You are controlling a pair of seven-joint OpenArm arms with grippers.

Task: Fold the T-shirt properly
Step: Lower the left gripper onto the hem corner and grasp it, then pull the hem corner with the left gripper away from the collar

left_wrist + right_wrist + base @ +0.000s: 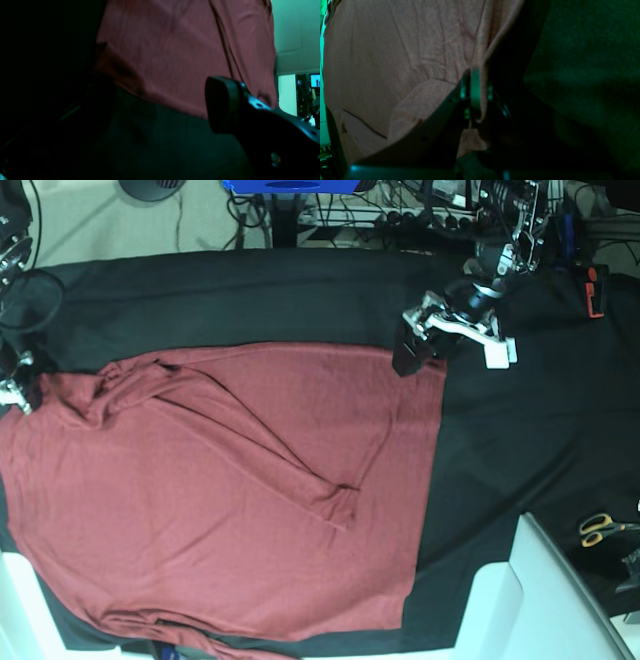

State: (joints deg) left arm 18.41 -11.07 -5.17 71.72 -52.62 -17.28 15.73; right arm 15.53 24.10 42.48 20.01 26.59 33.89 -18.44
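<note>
We see a large brick-red T-shirt (210, 520) with long sleeves spread flat on a surface (520, 440) covered by a black tablecloth (250, 290). The shirt fills the left and middle of the surface in the base view, reaching down to the near edge, and one sleeve (265, 445) lies folded across its body, the cuff ending near the shirt's middle.

Our left gripper (418, 345) sits at the shirt's far right corner, close to the far edge of the surface. In the left wrist view, one of its fingers (221, 105) stands over the shirt's edge, the other is lost in shadow, and the shirt's edge shows between them, not yet gripped; the fingers stand wide apart.

Our right gripper (477, 100) is at the far left edge of the surface. In the right wrist view its fingers (475, 92) are pressed together on a fold of the shirt's edge, holding it.

Yellow-handled scissors (603, 527) lie near the right edge of the surface, well apart from the shirt.
</note>
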